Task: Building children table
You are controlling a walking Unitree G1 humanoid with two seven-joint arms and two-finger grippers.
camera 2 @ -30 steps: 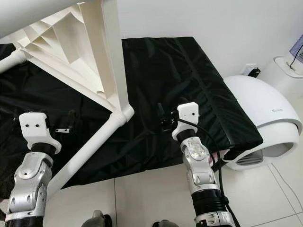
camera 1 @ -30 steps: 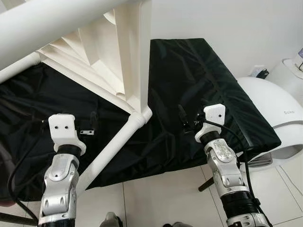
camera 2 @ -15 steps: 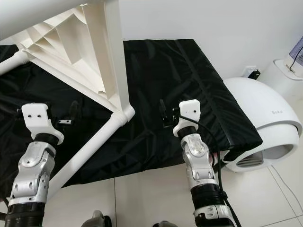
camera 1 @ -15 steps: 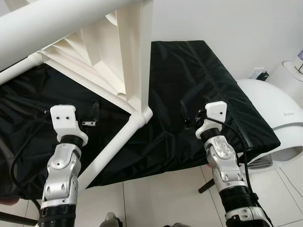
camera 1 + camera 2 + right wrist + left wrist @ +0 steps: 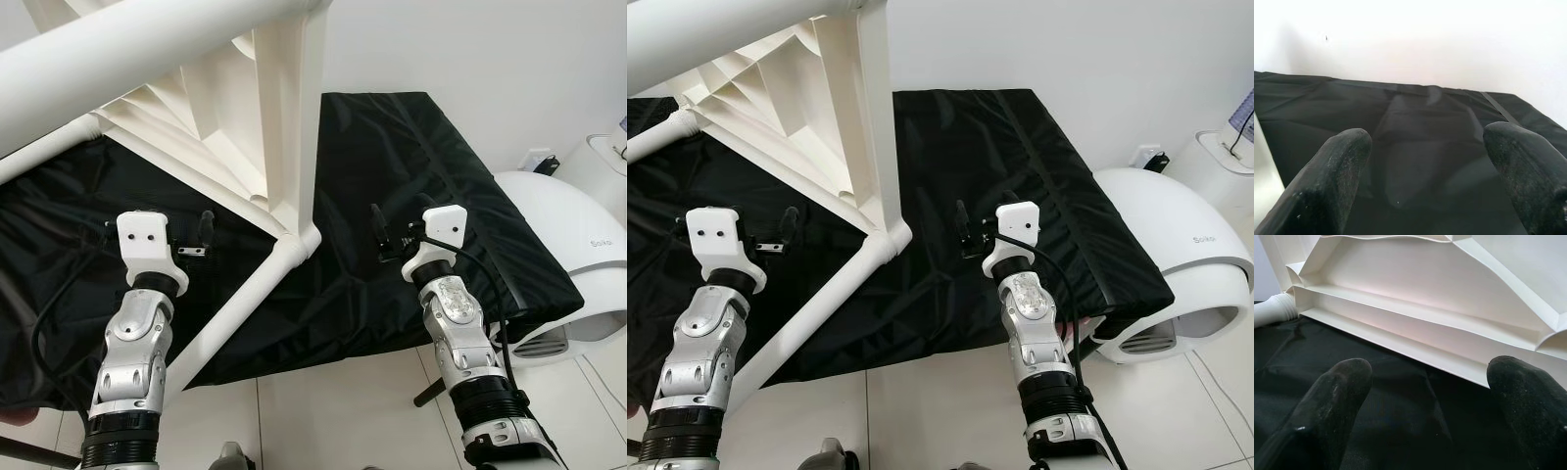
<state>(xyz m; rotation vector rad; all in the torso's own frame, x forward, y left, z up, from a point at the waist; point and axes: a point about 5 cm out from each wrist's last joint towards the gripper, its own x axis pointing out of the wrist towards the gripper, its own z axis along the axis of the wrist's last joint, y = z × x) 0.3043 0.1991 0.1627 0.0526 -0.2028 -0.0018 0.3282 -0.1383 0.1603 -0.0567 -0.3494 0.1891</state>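
White plastic makes up the one children's table (image 5: 245, 137), which lies tipped over on a single black cloth (image 5: 392, 166) spread across a raised surface; its ribbed underside faces the robot. Three round white legs can be counted: one thick leg (image 5: 127, 59) crosses the upper part of the head views close to the camera, a second leg (image 5: 240, 308) runs from a corner joint down over the near edge of the cloth between the two arms, and a third leg (image 5: 651, 142) lies out to the robot's left on the cloth. Two silver arms reach forward, one on each side of the middle leg. The left pincer (image 5: 1425, 396) hovers just above the cloth near the ribbed rim of the table, its two black fingers (image 5: 1332, 401) spread wide, holding and touching nothing. The right pincer (image 5: 1425, 166) hangs over the cloth well apart from the table on the robot's right, its two fingers (image 5: 1337, 171) likewise spread wide and holding nothing, pointed toward the pale wall (image 5: 1415, 39). One rounded white appliance (image 5: 578, 255) stands on the tiled floor (image 5: 333, 411) just beside the right edge of the cloth.
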